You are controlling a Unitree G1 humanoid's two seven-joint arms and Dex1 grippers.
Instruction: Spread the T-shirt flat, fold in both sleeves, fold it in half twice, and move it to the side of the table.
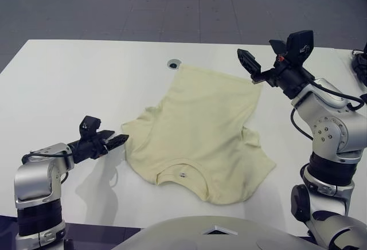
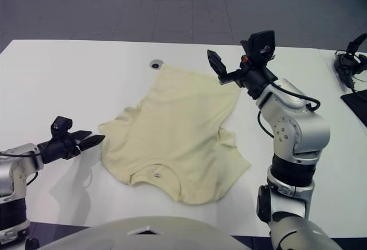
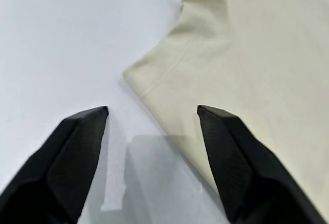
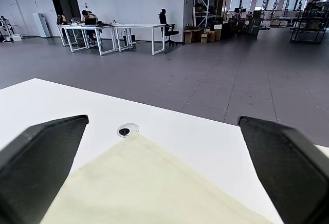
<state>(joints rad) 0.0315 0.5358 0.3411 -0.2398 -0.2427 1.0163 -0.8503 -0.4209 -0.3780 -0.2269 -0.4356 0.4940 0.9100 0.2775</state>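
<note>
Lying rumpled, the T-shirt (image 1: 195, 124) leaves 1 sleeve (image 1: 251, 137) hard to make out.

Our two head eyes look forward and down over the table (image 1: 57, 78), both taking in the whole T-shirt (image 1: 200, 129). Our left wrist camera sits low and close at its near-left sleeve. Our right wrist camera, raised at the far-right hem, faces the table's far edge and the room beyond.

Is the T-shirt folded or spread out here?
Spread, not folded: the T-shirt lies open on the table, sleeves out, somewhat rumpled.
</note>
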